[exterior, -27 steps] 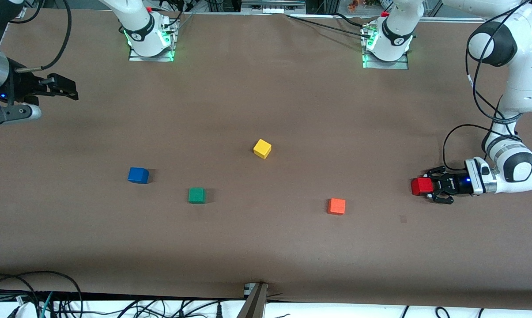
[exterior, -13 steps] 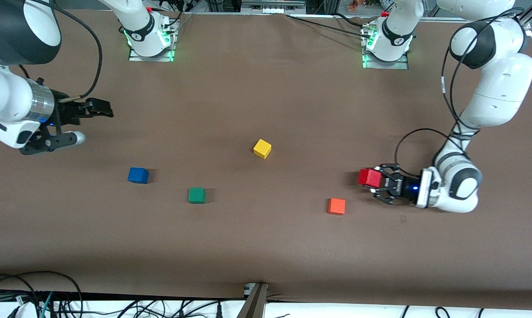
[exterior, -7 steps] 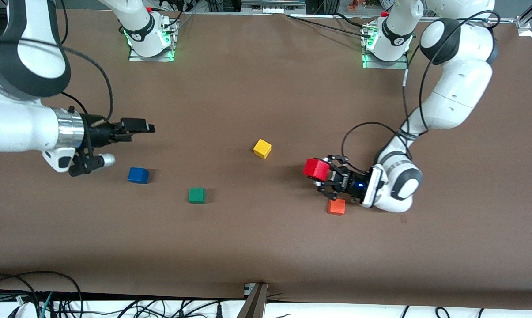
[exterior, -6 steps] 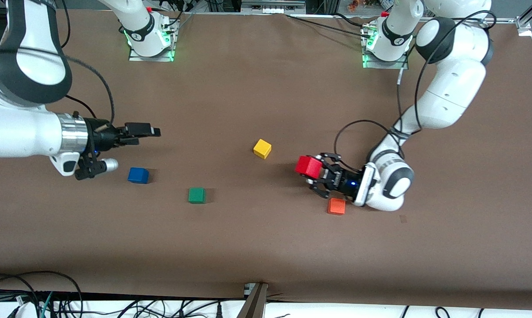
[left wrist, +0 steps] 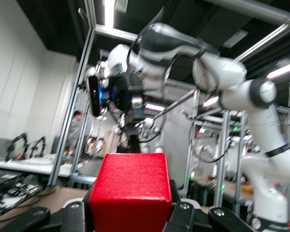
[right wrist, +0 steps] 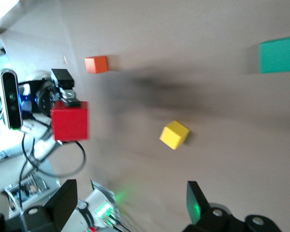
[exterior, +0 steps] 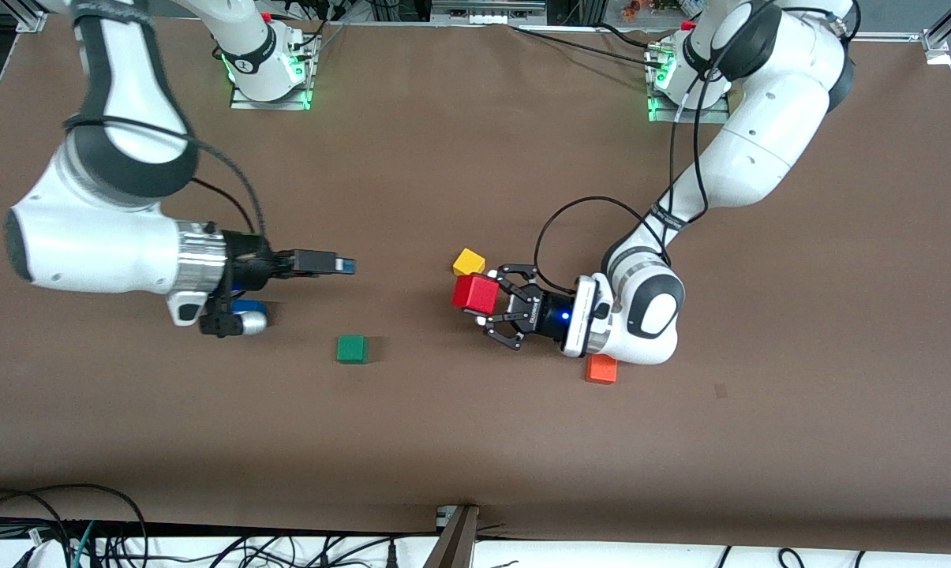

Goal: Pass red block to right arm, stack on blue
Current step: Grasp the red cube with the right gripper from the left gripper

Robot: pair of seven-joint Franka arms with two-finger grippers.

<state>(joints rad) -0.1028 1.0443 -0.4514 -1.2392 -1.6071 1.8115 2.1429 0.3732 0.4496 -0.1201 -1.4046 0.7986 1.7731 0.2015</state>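
Observation:
My left gripper (exterior: 484, 298) is shut on the red block (exterior: 475, 293) and holds it above the table, right beside the yellow cube (exterior: 468, 260). In the left wrist view the red block (left wrist: 129, 191) fills the space between the black fingers. My right gripper (exterior: 335, 264) is open and empty, over the table between the blue cube and the yellow cube, pointing toward the red block. The right wrist view shows the red block (right wrist: 70, 121) ahead of the open fingers (right wrist: 64, 198). The blue cube (exterior: 244, 306) is mostly hidden under the right wrist.
A green cube (exterior: 352, 349) lies nearer the front camera than the right gripper. An orange cube (exterior: 601, 369) lies partly under the left wrist. The right wrist view also shows the yellow cube (right wrist: 174, 134), orange cube (right wrist: 96, 64) and green cube (right wrist: 280, 54).
My left arm has carried the red block from its end of the table toward the middle, up to the yellow cube. My right arm has swung in over the blue cube toward the middle.

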